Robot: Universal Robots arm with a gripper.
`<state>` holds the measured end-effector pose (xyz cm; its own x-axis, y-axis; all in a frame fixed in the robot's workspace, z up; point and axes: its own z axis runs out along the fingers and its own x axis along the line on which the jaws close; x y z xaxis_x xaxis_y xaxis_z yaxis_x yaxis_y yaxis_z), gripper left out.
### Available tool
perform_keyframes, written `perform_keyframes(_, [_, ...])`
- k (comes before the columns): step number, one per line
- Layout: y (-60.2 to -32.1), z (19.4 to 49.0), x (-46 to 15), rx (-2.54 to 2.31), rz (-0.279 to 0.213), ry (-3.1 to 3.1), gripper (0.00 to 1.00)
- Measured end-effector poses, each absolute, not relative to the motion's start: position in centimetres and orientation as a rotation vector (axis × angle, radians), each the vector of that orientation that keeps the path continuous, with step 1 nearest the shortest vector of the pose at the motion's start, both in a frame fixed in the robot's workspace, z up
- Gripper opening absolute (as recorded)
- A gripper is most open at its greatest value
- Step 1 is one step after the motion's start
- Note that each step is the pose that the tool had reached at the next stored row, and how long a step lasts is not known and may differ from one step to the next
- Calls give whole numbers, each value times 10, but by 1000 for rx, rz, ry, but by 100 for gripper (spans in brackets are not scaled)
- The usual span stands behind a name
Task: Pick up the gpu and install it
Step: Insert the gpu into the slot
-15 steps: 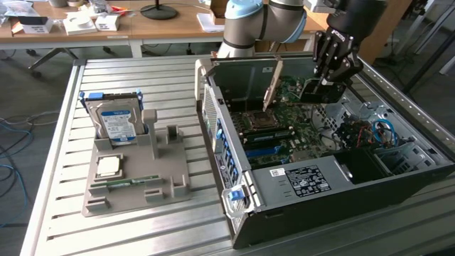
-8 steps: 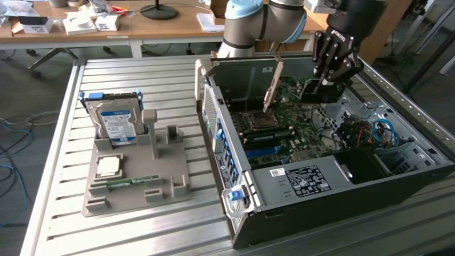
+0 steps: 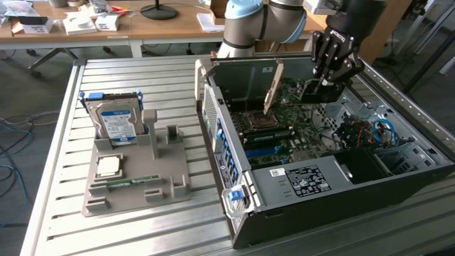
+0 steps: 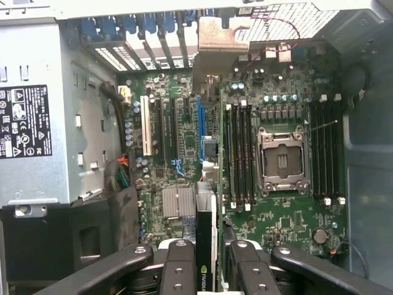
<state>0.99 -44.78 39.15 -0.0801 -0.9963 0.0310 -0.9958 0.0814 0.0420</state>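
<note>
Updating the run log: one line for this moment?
end effector: shut on gpu | gpu: upright in case, above motherboard | seated: cannot tell

- Gripper (image 4: 206, 269): I see its dark fingers (image 4: 178, 270) closed on the gpu (image 4: 207, 218), held edge-on.
- Motherboard (image 4: 184, 153): lies beyond the card.
- CPU socket (image 4: 282, 161): memory slots (image 4: 239, 153) on 2 sides.

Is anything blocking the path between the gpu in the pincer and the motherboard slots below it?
Nothing visible does. The gpu hangs in the pincer above the blue slot, which looks empty; the cable bundle sits off to one side.
</note>
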Motion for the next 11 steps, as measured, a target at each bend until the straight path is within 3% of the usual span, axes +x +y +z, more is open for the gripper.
perform_keyframes(11, [-448, 391, 5, 2119, -16, -2293, 26])
